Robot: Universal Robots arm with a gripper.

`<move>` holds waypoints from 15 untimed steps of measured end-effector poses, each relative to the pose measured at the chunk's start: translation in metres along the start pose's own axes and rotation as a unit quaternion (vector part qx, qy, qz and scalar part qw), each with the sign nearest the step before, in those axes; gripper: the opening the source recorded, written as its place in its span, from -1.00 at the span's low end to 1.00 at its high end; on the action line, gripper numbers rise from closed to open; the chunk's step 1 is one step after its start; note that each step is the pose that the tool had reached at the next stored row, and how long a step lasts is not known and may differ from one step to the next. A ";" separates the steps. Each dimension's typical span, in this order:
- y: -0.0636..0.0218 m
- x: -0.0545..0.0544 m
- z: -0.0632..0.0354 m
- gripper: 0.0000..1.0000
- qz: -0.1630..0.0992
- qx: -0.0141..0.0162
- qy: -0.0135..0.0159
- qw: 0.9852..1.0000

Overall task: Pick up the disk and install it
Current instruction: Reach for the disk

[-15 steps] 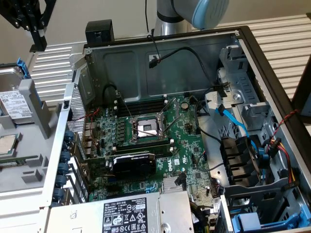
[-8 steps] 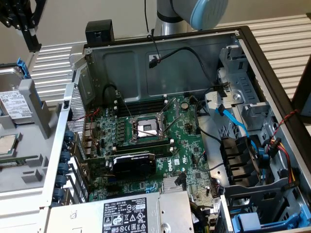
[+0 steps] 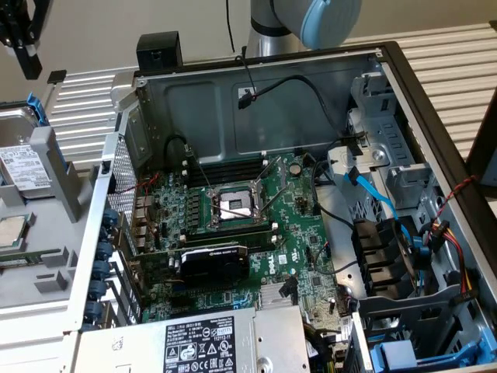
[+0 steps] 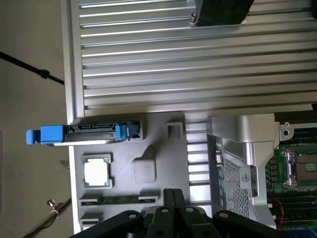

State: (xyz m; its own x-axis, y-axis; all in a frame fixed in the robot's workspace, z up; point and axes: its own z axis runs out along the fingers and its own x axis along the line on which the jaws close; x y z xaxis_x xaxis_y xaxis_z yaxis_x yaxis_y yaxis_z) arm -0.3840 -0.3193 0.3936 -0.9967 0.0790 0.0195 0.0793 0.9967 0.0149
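Observation:
The disk (image 3: pixel 22 169) is a silver drive with a white label in a blue carrier. It stands on edge in a slot of the grey holder tray (image 3: pixel 46 299) at the exterior view's left, outside the computer case. In the wrist view the disk (image 4: pixel 84 133) is seen edge-on, its blue carrier ends sticking out. My gripper (image 3: pixel 29 66) hangs above the tray, apart from the disk, at the exterior view's top left. In the wrist view my gripper (image 4: pixel 173 196) has its black fingers pressed together, shut, with nothing between them.
On the same tray lie a square silver processor chip (image 4: pixel 96 173) and a memory stick (image 4: pixel 121 199). The open computer case holds the motherboard (image 3: pixel 233 225), a grey power supply (image 3: pixel 210 342), cables, and a blue drive bay (image 3: pixel 404 353) at the exterior view's lower right.

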 end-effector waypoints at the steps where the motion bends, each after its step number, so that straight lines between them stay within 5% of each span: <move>1: 0.0018 0.003 0.0001 -0.79 0.000 0.000 0.000 1.000; 15: 0.0253 0.052 0.0004 -0.79 0.000 0.002 0.001 1.000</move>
State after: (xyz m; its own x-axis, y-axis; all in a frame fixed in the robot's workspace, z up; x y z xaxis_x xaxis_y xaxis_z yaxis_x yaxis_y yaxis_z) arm -0.4340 -0.2900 0.3946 -0.9967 0.0783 0.0220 0.0786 0.9969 0.0101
